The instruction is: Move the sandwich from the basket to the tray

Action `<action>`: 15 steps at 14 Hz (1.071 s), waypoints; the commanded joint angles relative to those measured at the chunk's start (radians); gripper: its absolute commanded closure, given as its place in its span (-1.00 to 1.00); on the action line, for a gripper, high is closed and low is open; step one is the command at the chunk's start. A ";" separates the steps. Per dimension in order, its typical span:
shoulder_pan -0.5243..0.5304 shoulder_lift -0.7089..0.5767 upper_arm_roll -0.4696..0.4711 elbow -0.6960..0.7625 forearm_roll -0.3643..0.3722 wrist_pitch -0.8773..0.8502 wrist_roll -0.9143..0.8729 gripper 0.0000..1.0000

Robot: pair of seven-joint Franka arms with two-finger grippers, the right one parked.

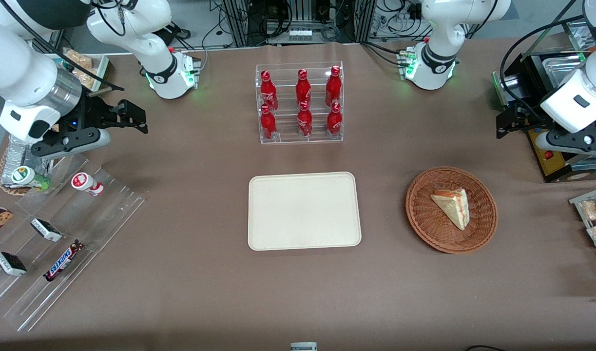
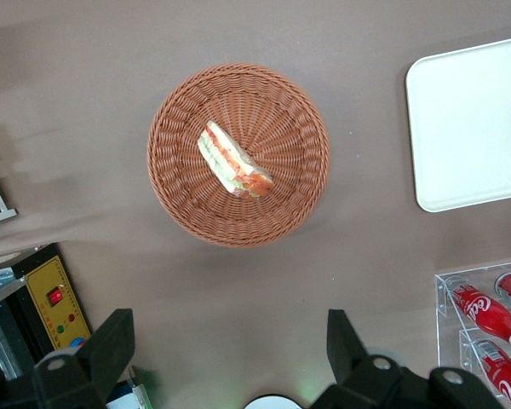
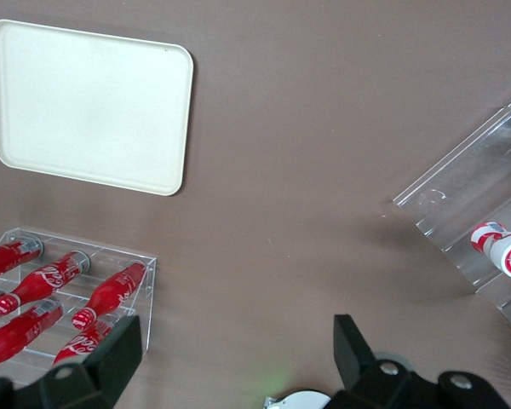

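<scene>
1. The end effector (image 2: pixel 230 358) hangs spread and empty above the bench, farther from the front camera than the basket (image 1: pixel 424 214).
2. The sandwich (image 1: pixel 452 206) lies in the basket, beside the tray (image 1: pixel 304 210).
3. One bar (image 1: pixel 63 261) reads "Snickers".

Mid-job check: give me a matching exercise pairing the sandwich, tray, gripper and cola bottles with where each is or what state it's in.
Things:
1. sandwich
2. tray
3. gripper
4. cola bottles

Place or state:
A. standing in a clear rack
B. lying in the basket
C. bare, nothing on it
D. jaws open, raised over the table, holding nothing

Pairs: 1-B, 2-C, 3-D, 4-A
</scene>
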 commanded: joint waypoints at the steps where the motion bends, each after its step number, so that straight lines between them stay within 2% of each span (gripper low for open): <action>1: 0.011 0.007 -0.006 0.018 -0.010 -0.004 0.006 -1.00; 12: 0.011 0.006 -0.008 -0.003 0.000 -0.016 -0.012 -1.00; 15: 0.000 0.001 -0.016 -0.029 0.066 -0.002 -0.015 -1.00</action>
